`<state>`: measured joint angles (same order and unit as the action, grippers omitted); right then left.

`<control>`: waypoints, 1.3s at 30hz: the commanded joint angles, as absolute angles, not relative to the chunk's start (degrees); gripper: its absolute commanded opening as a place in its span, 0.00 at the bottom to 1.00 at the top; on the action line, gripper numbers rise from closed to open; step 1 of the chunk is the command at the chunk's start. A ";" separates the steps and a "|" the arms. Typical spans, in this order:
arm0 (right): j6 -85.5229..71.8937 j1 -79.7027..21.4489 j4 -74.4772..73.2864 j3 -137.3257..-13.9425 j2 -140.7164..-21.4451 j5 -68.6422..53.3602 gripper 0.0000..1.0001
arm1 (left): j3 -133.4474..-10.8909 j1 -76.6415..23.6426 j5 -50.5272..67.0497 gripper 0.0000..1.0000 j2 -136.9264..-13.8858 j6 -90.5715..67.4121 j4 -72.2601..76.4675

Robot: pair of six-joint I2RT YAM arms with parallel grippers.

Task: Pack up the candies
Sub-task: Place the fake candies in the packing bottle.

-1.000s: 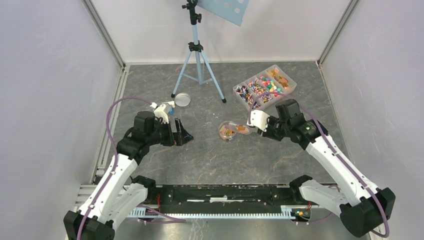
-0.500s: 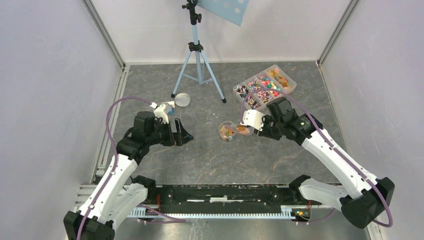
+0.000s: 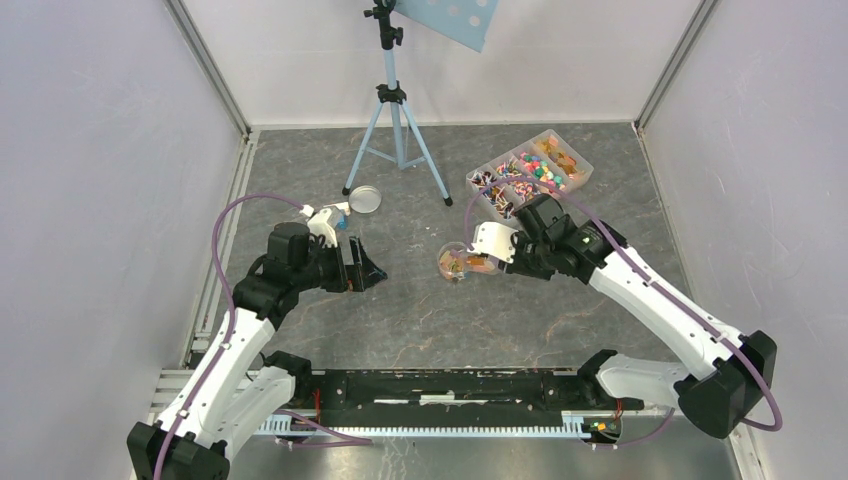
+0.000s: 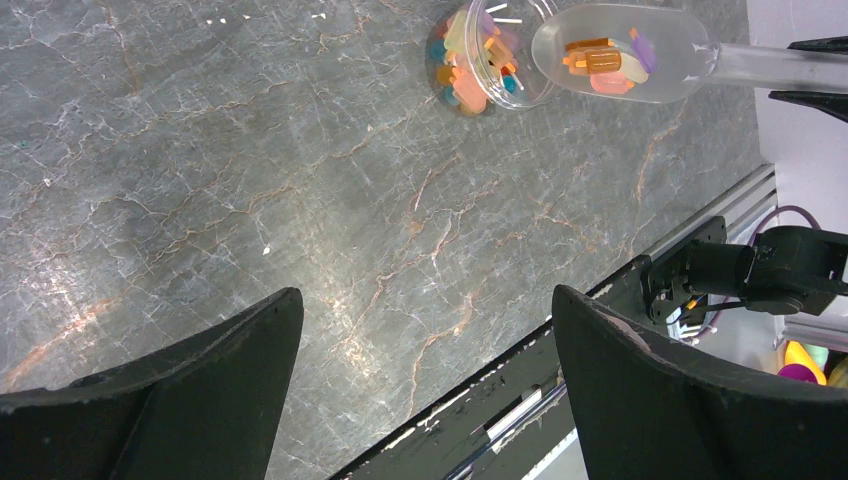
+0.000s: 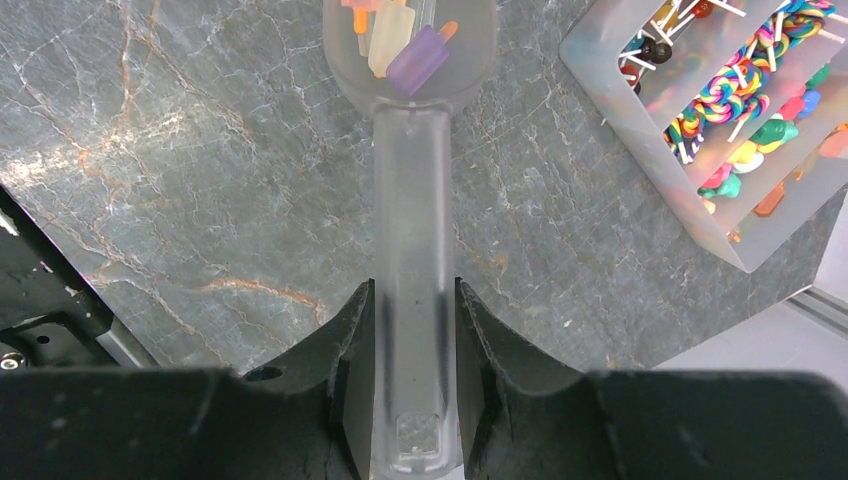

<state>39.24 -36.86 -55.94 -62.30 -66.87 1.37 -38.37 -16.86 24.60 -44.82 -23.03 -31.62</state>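
— Does the scoop (image 5: 414, 200) show whole in the right wrist view?
— No. The top edge cuts its bowl, and the tray (image 5: 650, 160) runs off the corner.
— The jar (image 4: 500, 106)?
— Cut off at the top in the left wrist view. From above, the candies (image 3: 530, 168) are too small to tell apart.

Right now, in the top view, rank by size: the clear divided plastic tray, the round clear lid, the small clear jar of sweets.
Largest: clear divided plastic tray.
Then round clear lid and small clear jar, which look alike, so unranked.
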 commanded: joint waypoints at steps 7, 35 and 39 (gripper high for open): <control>37.57 -38.72 -58.60 -67.53 -68.40 5.96 0.00 | -38.69 -17.06 25.99 1.00 -44.37 -20.87 -30.19; 35.72 -41.19 -63.02 -72.86 -71.63 11.04 0.00 | -38.61 -17.05 25.58 1.00 -43.61 -20.90 -30.23; 34.80 -41.19 -61.92 -73.03 -70.75 12.31 0.00 | -38.64 -17.05 25.49 1.00 -43.57 -20.91 -30.19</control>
